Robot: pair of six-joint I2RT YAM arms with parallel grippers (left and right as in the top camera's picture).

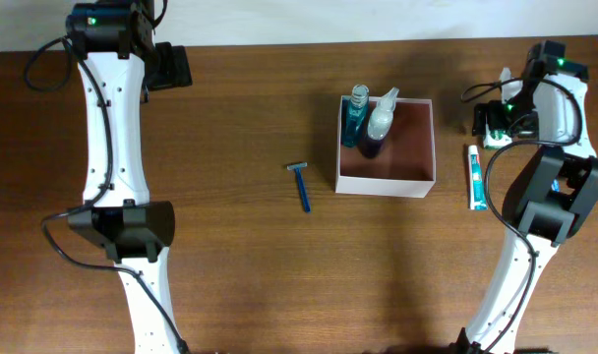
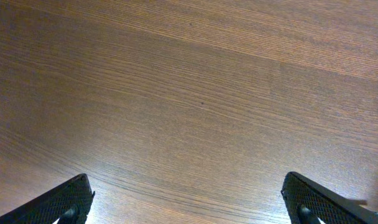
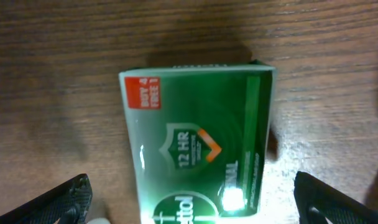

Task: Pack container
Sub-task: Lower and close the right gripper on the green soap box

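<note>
Container (image 1: 383,185): open-top box lying flat on the table (image 1: 230,265), middle-right in the overhead view. Its mouth faces up, so items can go in from above.
Inside it: a blue bottle (image 1: 358,110) and a white spray bottle (image 1: 381,120), both upright and crowded into the 11 o'clock corner. I judge this leaves the rest of the floor free for the other items.
Not yet packed: razor (image 1: 301,184) near the box at its 9 o'clock; toothpaste (image 1: 476,177) just beside it at 3 o'clock; green packet (image 3: 198,146) at 2 o'clock; another blue item under the right arm.
Right gripper (image 3: 190,186): jaws spread fully and holding nothing. It hangs over the packet with a finger off each side, likely lined up to grasp across its width.
Left gripper (image 2: 186,193): also spread wide and empty, at the box's 10 o'clock and well apart, probably to keep clear.
Right wrist only: the packet's print, an orange "buy 4 free 1" tag and a "12 HR" shield. In the overhead view the gripper hides most of the packet.
Left wrist only: bare wood grain between the fingers.
Overhead only: the box, its contents and how every item lies.
Progress: by my count, two of at least six items are packed.
</note>
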